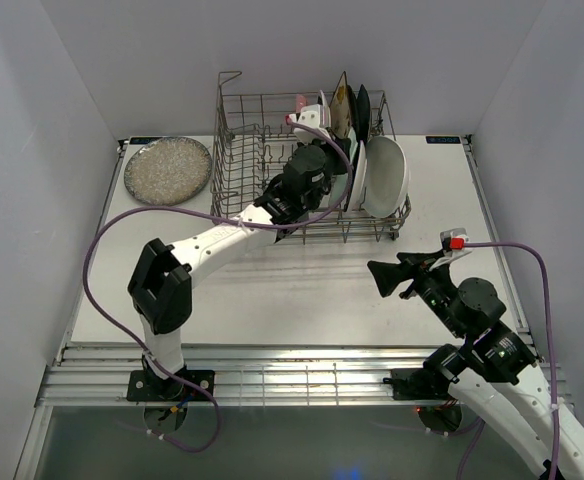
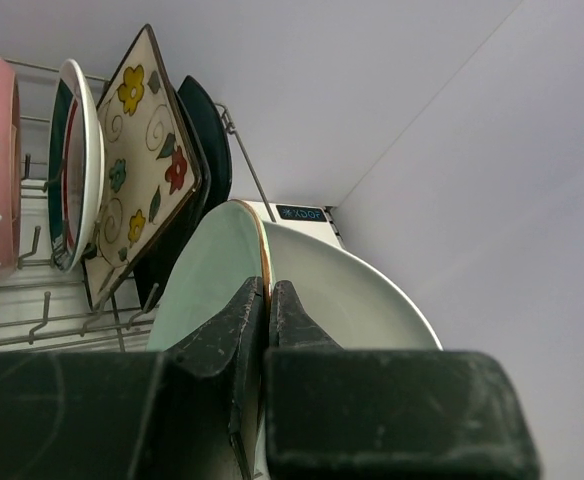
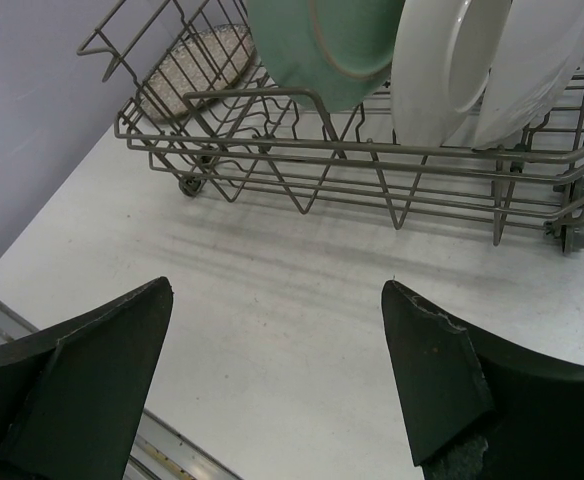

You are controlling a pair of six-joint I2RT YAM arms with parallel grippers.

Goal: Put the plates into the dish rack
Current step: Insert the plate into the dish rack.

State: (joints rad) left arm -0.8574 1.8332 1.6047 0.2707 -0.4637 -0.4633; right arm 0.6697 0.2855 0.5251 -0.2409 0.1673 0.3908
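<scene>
Centrally, left gripper (image 2: 269,292) pinches the pale green plate (image 2: 207,280) by its rim, upright in the dish rack (image 1: 252,125) at upper centre. Best to seat it between tines (image 2: 44,312) before releasing. Right gripper (image 3: 274,290) hovers spread, lower right; speckled plate (image 1: 167,170) lies upper left.

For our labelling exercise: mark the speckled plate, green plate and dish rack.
speckled plate (image 1: 167,170): top external view, centre.
green plate (image 2: 207,275): left wrist view, broad face.
dish rack (image 3: 272,147): right wrist view, front rail.
</scene>
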